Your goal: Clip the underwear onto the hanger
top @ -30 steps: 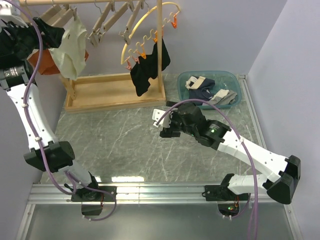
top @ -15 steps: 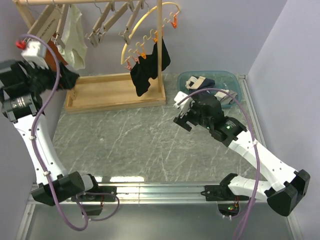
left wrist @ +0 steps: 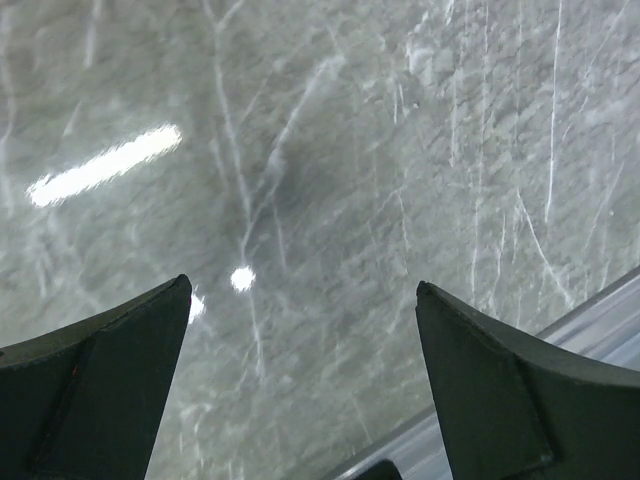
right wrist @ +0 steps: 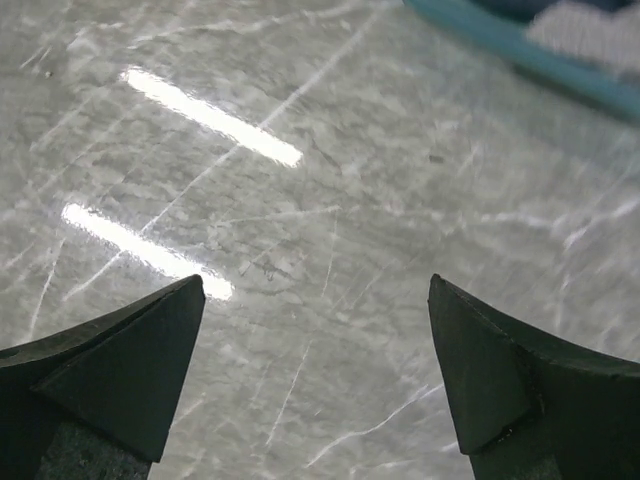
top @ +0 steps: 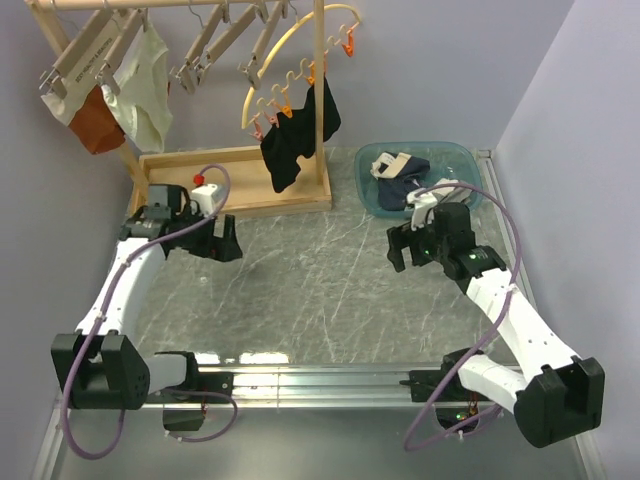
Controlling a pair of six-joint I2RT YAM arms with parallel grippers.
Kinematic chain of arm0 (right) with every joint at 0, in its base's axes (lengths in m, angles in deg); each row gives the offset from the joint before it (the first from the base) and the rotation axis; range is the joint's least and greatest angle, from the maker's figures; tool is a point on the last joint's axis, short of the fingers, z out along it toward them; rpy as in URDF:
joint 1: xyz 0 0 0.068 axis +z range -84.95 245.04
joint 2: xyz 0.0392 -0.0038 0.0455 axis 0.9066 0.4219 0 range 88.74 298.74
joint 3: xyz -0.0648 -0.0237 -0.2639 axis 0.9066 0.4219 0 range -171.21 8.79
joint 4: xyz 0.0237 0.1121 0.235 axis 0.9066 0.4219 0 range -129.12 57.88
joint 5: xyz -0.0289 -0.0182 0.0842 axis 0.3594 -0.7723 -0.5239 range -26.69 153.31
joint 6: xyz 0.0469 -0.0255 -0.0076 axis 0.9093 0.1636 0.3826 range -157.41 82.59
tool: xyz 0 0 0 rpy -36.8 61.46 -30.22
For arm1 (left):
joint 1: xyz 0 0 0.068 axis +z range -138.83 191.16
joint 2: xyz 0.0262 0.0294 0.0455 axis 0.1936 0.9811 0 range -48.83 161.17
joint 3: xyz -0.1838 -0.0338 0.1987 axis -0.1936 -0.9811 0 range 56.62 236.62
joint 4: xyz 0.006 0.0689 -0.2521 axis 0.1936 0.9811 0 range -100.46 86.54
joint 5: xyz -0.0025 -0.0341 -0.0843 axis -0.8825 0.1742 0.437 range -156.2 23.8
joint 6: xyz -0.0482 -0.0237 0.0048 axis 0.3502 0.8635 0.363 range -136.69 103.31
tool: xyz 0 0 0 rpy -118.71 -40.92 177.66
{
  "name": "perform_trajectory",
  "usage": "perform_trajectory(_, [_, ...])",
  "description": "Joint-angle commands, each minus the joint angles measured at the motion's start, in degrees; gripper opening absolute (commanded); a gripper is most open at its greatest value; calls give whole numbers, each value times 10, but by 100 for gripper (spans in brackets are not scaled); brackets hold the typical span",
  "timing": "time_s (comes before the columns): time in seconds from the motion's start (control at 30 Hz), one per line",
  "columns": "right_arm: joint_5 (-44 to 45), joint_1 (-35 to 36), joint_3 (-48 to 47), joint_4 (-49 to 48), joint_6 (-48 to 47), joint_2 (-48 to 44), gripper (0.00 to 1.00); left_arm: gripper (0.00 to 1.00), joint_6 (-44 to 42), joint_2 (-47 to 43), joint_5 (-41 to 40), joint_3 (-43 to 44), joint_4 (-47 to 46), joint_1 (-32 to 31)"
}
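The pale cream-yellow underwear (top: pixel 143 88) hangs from a flat light-wood hanger (top: pixel 122 45) on the rack's top rail at the back left, beside rust-orange briefs (top: pixel 93 122). My left gripper (top: pixel 229 243) is open and empty, low over the marble table, well below and right of the underwear. In the left wrist view its gripper (left wrist: pixel 300 300) has only bare marble between the fingers. My right gripper (top: pixel 397 248) is open and empty over the table at the right. In the right wrist view its gripper (right wrist: pixel 315 300) spans bare marble too.
A wooden rack base (top: pixel 215 185) stands at the back with several spare wood hangers (top: pixel 220 45) on its rail. A yellow hoop with orange pegs (top: pixel 290 75) holds a black garment (top: pixel 295 140). A teal tub (top: pixel 470 200) of clothes sits at the back right, also in the right wrist view (right wrist: pixel 520 55).
My left arm has dropped from the rack at the upper left down to the table, leaving the cream underwear hanging. My right arm has drawn back to the right.
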Motion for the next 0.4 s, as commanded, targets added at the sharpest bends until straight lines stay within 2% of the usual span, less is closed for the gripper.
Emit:
perform_trajectory(0.0, [-47, -36, 18, -29, 64, -13, 100, 99, 39, 14, -45, -13, -98, -35])
perform_trajectory(0.17, [-56, -48, 40, -39, 69, -29, 100, 99, 62, 27, -91, -35, -144, -75])
perform_trajectory(0.37, [-60, -48, 49, -43, 68, -44, 100, 99, 67, 7, -104, -44, -162, -94])
